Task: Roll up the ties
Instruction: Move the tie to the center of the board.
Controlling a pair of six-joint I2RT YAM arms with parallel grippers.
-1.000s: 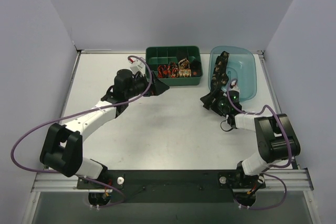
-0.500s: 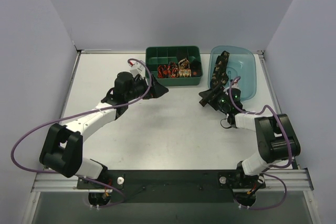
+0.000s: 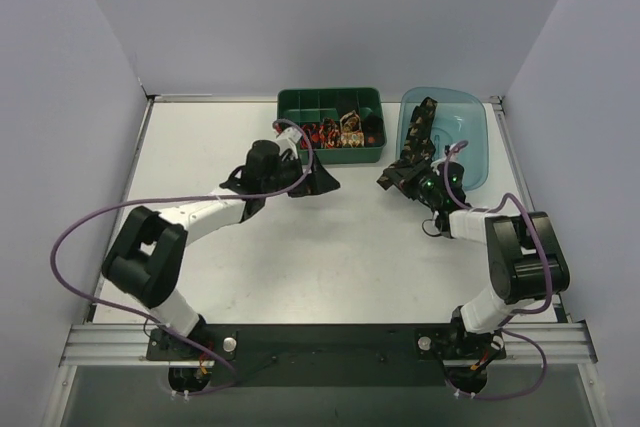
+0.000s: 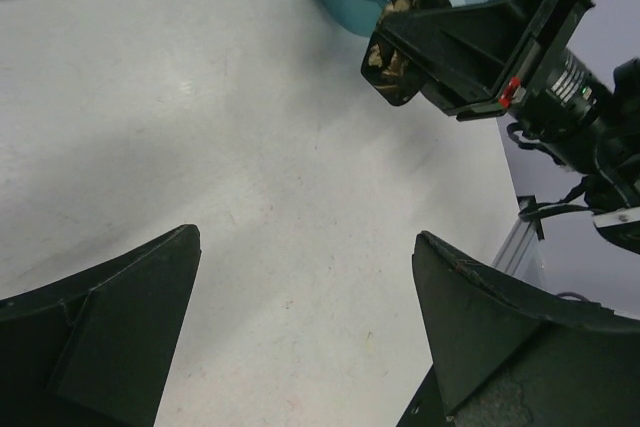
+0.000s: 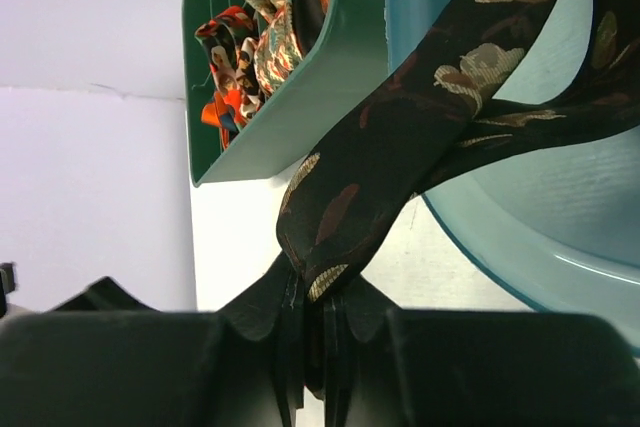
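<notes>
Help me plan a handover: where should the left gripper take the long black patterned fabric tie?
Probably the flat span of the tie just above the right gripper, which pinches its tip. Come from the left: the translucent teal plastic tub crowds the right side.

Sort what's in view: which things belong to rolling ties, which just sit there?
Job: long black patterned fabric tie, pinched by right gripper; small rolled tie coils; open left gripper.
Bystanders: dark green compartment tray; translucent teal plastic tub.

Pale lavender walls enclose a white table.
</notes>
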